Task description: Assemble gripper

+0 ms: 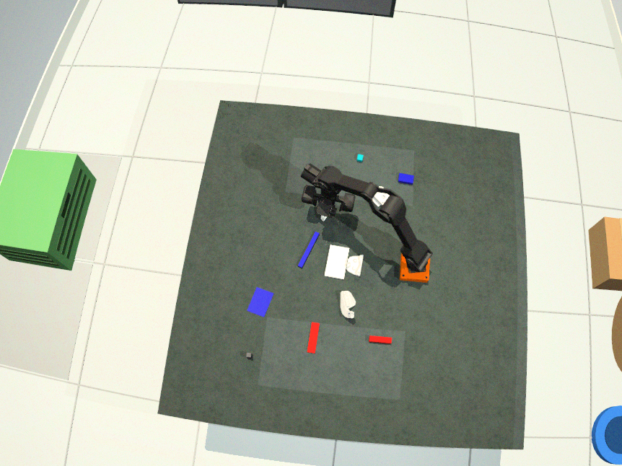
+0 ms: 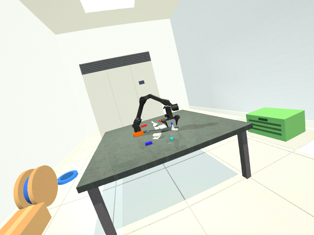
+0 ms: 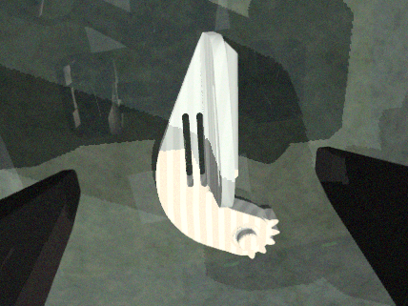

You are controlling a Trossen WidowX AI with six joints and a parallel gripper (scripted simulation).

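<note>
My gripper [image 1: 326, 206] [image 2: 172, 126] [image 3: 199, 170] is open and empty, above a white toothed jaw [image 1: 323, 218] [image 2: 174, 128] [image 3: 186, 202]. In the wrist view this jaw lies between the spread fingertips, toothed end at lower right; the hand partly hides it in the top view. The other white jaw [image 1: 345, 303] [image 2: 153, 123] lies apart. A white rectangular part [image 1: 336, 262] [image 2: 161, 126] has a fan-shaped end, apparently the gripper base. Another white part [image 1: 381, 198] [image 2: 156, 135], apparently the housing plate, lies separately, partly hidden by the arm in the top view.
A blue bar [image 1: 308, 249] lies between the near jaw and a flat blue piece [image 1: 260, 301]. Two red bars [image 1: 313, 337] [image 1: 379, 340] lie beyond the other jaw. A cyan cube [image 1: 359, 158] [image 2: 171, 138] and blue block [image 1: 405, 178] [image 2: 148, 143] lie on the opposite side.
</note>
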